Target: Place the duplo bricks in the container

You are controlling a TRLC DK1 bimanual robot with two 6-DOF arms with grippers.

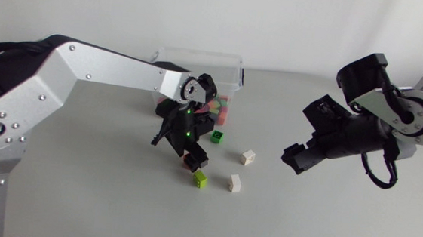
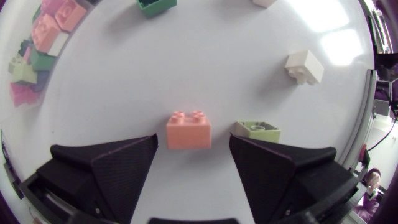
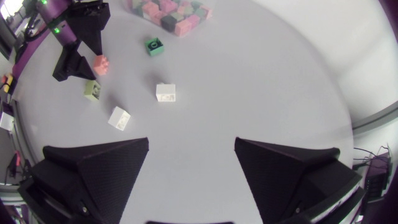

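Note:
A salmon brick point(image 2: 188, 130) lies on the table between the fingers of my left gripper point(image 2: 193, 142), with a gap on each side; the gripper is open. From above, my left gripper point(image 1: 182, 150) stands low over the salmon brick point(image 1: 191, 161). A lime brick point(image 2: 257, 130) sits just outside one fingertip. Two white bricks point(image 1: 249, 158) point(image 1: 235, 183), the lime brick point(image 1: 200, 179) and a dark green brick point(image 1: 216, 137) lie nearby. The clear container point(image 1: 201, 61) behind holds several bricks. My right gripper point(image 1: 296, 158) hangs open to the right, holding nothing.
The right wrist view looks down past my open right gripper point(image 3: 191, 155) at the loose bricks, the nearest a white brick point(image 3: 165, 93); the container point(image 3: 171, 12) lies beyond. The right arm hangs well right of the bricks.

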